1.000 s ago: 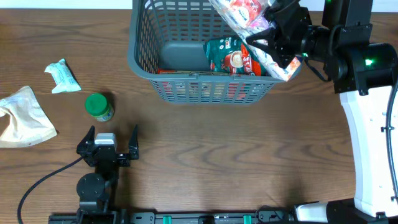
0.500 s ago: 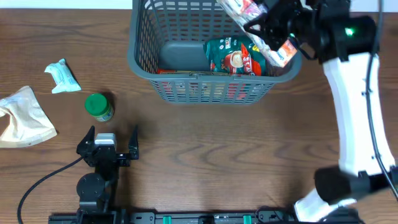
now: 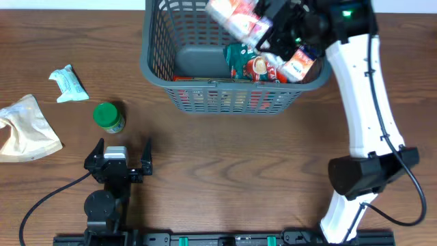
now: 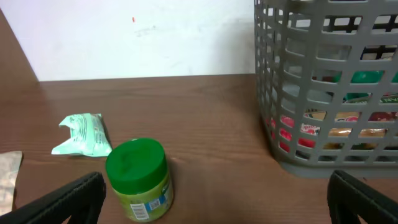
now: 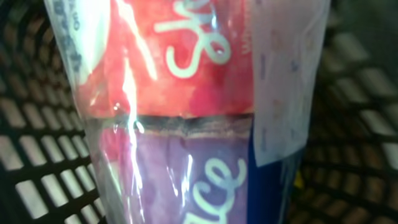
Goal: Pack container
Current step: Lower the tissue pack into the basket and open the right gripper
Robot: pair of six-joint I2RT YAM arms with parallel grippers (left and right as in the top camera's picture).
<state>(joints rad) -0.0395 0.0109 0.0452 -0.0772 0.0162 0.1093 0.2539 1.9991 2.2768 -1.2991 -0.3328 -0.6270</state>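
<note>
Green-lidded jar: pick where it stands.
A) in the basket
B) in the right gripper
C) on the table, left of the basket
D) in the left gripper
C: the jar stands on the table left of the basket, clear of the open left gripper; the right gripper holds a pack.

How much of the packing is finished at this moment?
Done: a green pouch lies in the basket. In hand: the right hand holds a clear pack above the basket. To do: the jar, the mint packet and the beige bag sit on the table near the open left hand.
</note>
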